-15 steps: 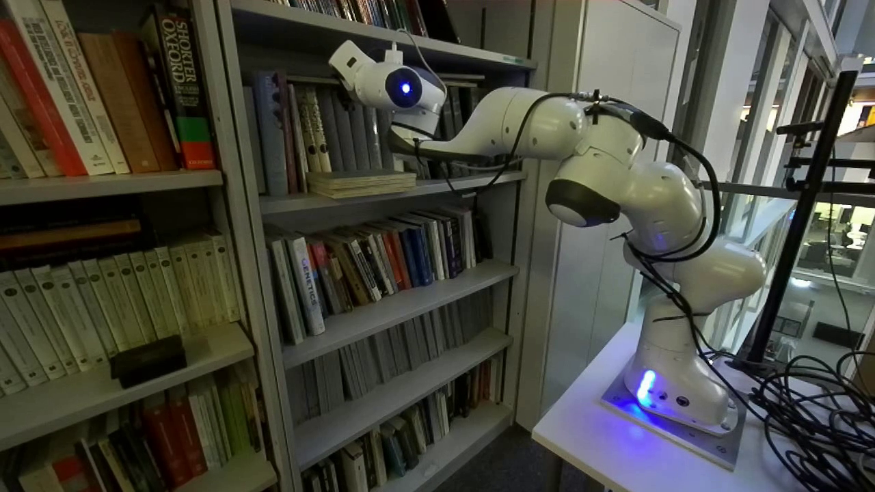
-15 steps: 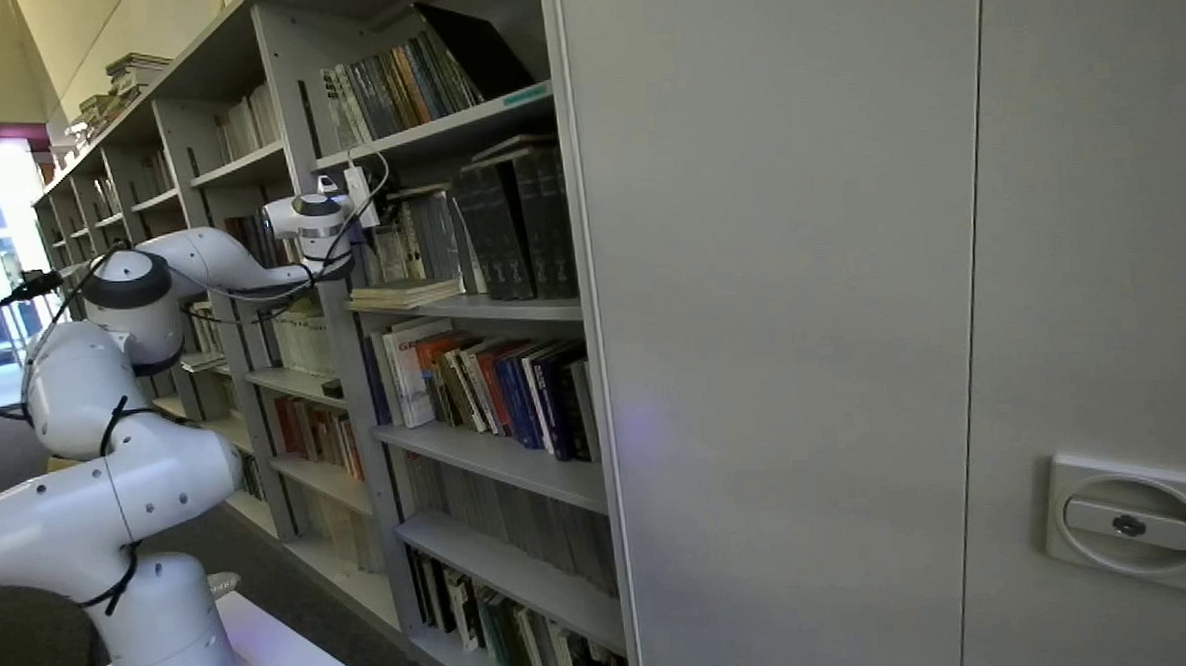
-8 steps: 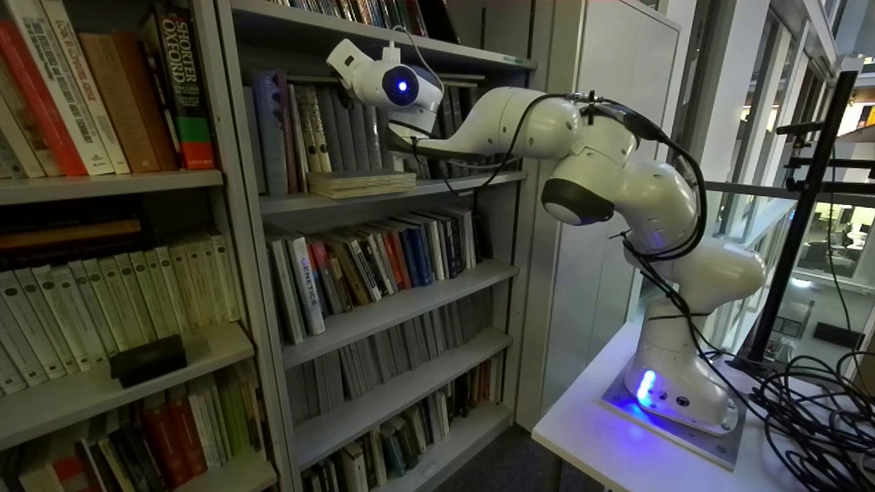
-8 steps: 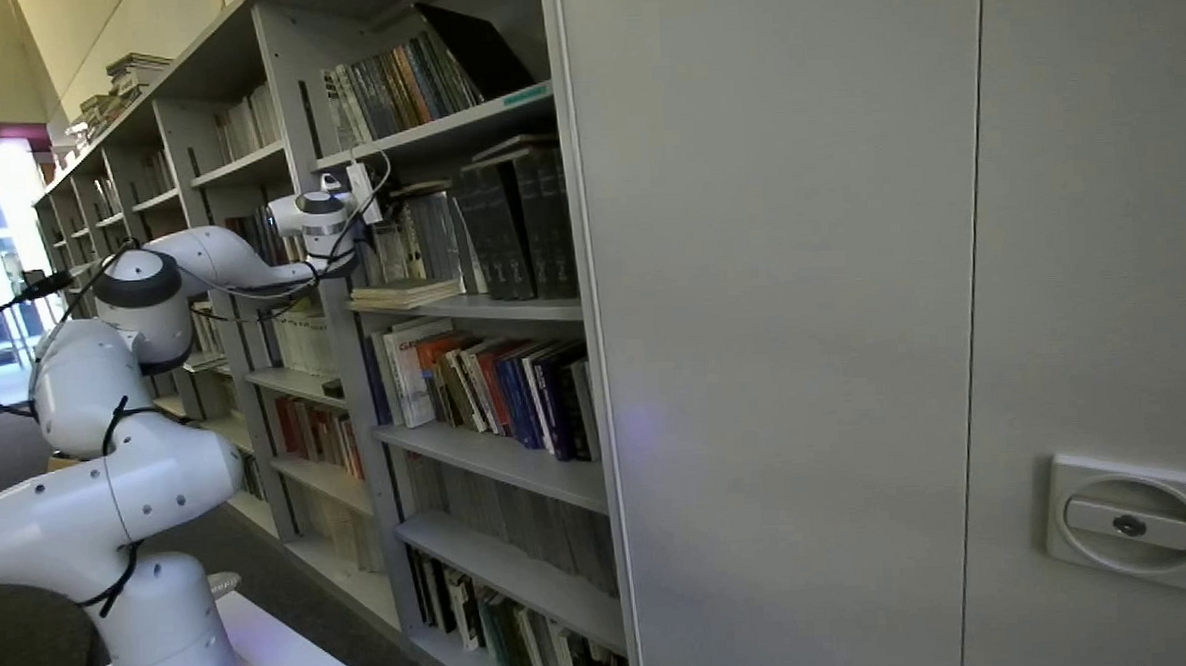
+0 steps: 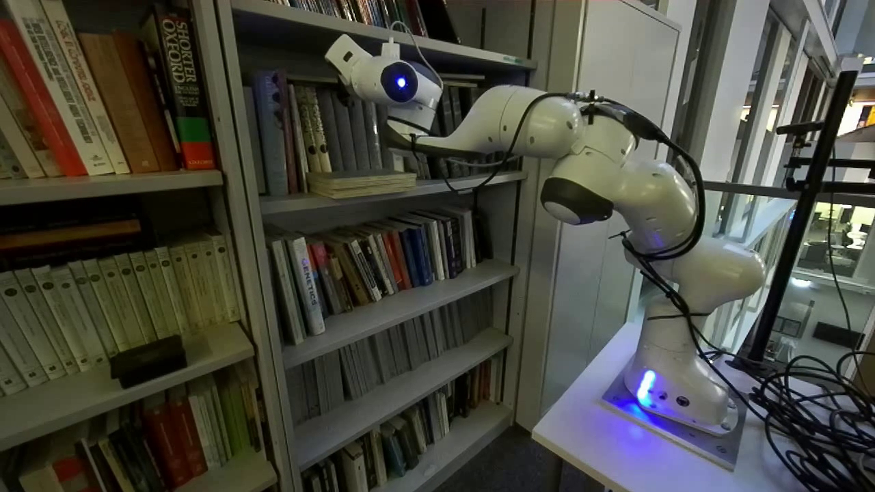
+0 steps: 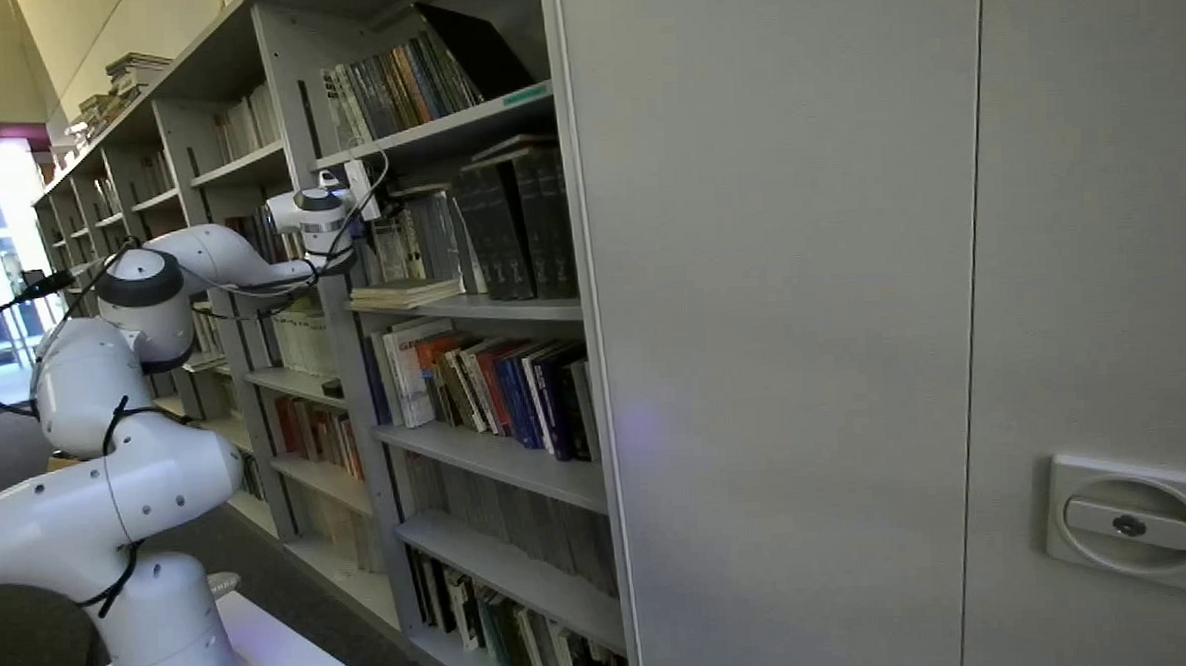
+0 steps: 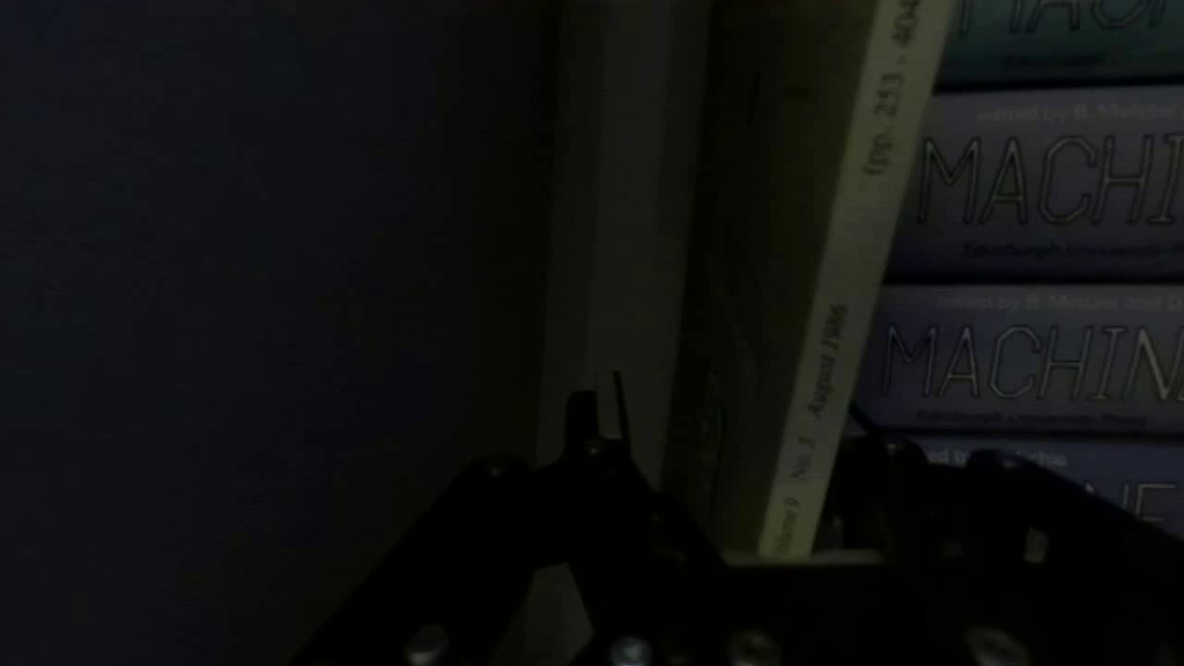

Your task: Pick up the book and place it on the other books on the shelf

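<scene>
In the dark wrist view the book [image 7: 828, 342] shows a pale printed spine and a dull olive cover. It lies flat along the tops of the other books [image 7: 1045, 351], whose "MACHINE" spines appear at the right. My gripper [image 7: 728, 412] is open around it: a finger [image 7: 597, 407] stands well off the cover, and the opposite one is close beside the spine. Both exterior views have the grey-spined row [image 5: 348, 130] upright on the shelf [image 5: 290, 203]; there the wrist mostly hides my gripper, and I cannot tell the book apart.
A stack of flat tan books [image 5: 362, 183] sits at the shelf's front, below the wrist. Above the hand runs the upper shelf board [image 5: 383, 31]. Tall black volumes [image 6: 498, 227] stand farther along the row. A loose cable [image 5: 509, 154] hangs under the forearm.
In an exterior view the wrist has shifted slightly up and to the left over the last second. The stack and the upright books have stayed in place.
</scene>
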Controlling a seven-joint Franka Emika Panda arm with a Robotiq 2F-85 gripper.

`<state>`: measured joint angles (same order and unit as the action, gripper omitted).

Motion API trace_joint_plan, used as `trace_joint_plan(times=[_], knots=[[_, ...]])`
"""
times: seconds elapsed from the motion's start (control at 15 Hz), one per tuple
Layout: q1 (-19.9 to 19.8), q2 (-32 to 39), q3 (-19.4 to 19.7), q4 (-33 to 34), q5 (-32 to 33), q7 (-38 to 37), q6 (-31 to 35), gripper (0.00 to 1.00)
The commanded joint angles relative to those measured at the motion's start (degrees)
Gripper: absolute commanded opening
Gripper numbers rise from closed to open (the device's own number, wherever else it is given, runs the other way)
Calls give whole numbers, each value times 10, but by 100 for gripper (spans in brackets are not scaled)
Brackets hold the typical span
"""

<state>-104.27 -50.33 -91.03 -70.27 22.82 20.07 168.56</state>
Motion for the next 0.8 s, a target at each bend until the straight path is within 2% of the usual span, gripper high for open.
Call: trace_joint_plan(times=[0.0, 0.13, 0.2, 0.53, 0.6, 0.67, 0.73], knots=[[-4, 18, -11, 6, -13, 23, 10, 81], [2, 19, -11, 1, -14, 22, 12, 96], [3, 19, -10, 0, -14, 22, 12, 100], [17, 20, -4, -11, -17, 21, 17, 100], [22, 20, 0, -14, -16, 19, 18, 94], [28, 19, 5, -18, -14, 18, 20, 74], [32, 19, 7, -21, -13, 18, 20, 78]])
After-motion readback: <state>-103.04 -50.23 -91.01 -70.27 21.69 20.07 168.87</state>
